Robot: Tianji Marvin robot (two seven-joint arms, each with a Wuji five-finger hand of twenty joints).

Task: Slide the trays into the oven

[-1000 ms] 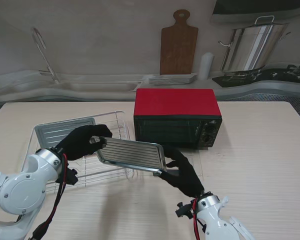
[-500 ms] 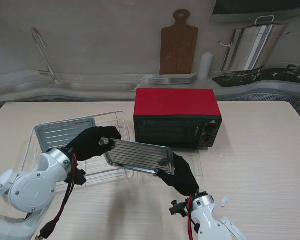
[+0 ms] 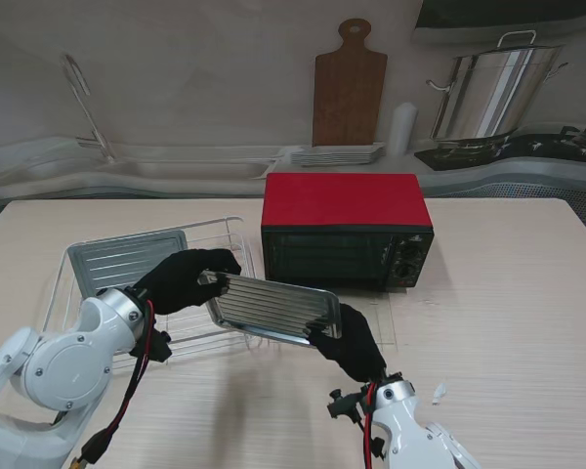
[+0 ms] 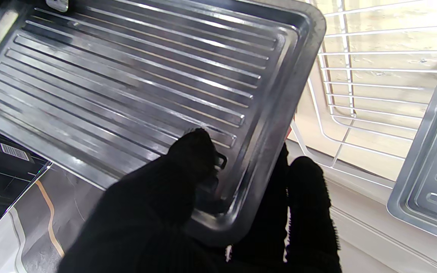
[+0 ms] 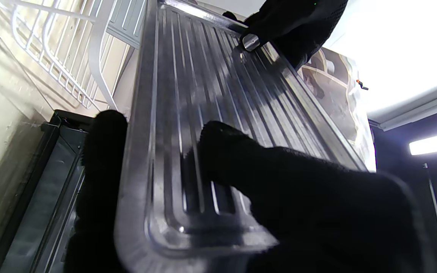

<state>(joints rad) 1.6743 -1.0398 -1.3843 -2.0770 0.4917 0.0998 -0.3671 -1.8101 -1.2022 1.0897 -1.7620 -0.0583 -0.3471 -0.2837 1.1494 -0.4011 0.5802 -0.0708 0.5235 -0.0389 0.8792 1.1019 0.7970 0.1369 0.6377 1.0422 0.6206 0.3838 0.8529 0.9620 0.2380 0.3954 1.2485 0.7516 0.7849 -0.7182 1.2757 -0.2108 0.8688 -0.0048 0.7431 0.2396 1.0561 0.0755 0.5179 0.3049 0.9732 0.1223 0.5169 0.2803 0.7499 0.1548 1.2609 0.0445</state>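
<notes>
A ribbed metal tray (image 3: pixel 273 308) hangs in the air in front of the red oven (image 3: pixel 346 230), held by my left hand. My left hand (image 3: pixel 184 279) is shut on its left end; the thumb (image 4: pixel 192 159) lies inside the tray (image 4: pixel 135 87). My right hand (image 3: pixel 349 342) is closing on the tray's right near corner, thumb (image 5: pixel 233 159) on its ribbed floor (image 5: pixel 188 106). The oven's glass door (image 3: pixel 386 318) lies open flat on the table. A second tray (image 3: pixel 112 258) rests in the white wire rack (image 3: pixel 225 239) at the left.
Behind the table runs a counter with a wooden cutting board (image 3: pixel 349 88), stacked plates (image 3: pixel 338 154), a steel pot (image 3: pixel 488 93) and a faucet (image 3: pixel 83 98). A small white scrap (image 3: pixel 439 393) lies on the table at the right.
The held tray has moved right and a little nearer to me. My left hand kept its hold; my right hand was more open and is now closing. Both travelled with it.
</notes>
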